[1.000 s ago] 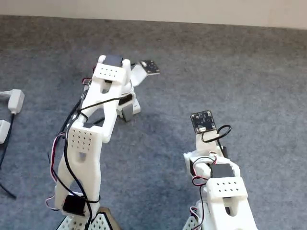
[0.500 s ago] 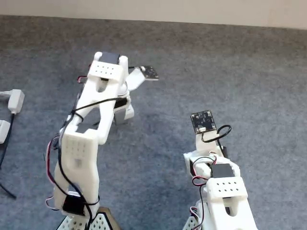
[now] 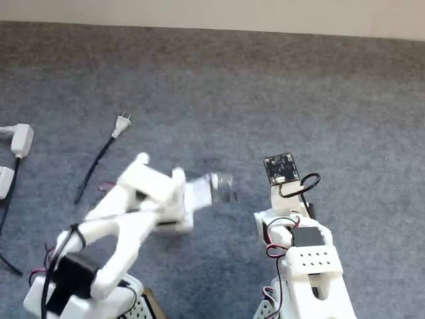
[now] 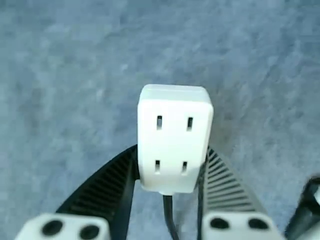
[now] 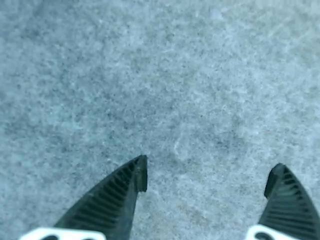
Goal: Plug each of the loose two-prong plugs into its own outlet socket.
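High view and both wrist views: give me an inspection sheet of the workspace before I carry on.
Surface: grey carpet, bare beneath the right gripper.
Job's things: two-prong plug lies loose on the carpet; white outlet block with two pairs of slots, both empty.
Clutter: two white blocks at the left edge, kind unclear.
Grippers: left gripper shut on the outlet block; right gripper open, holding nothing.
Cables: plug cable, black, trailing towards the arms; block cable, black; edge cable, black, by the white blocks.
Surroundings: pale wall along the far edge.
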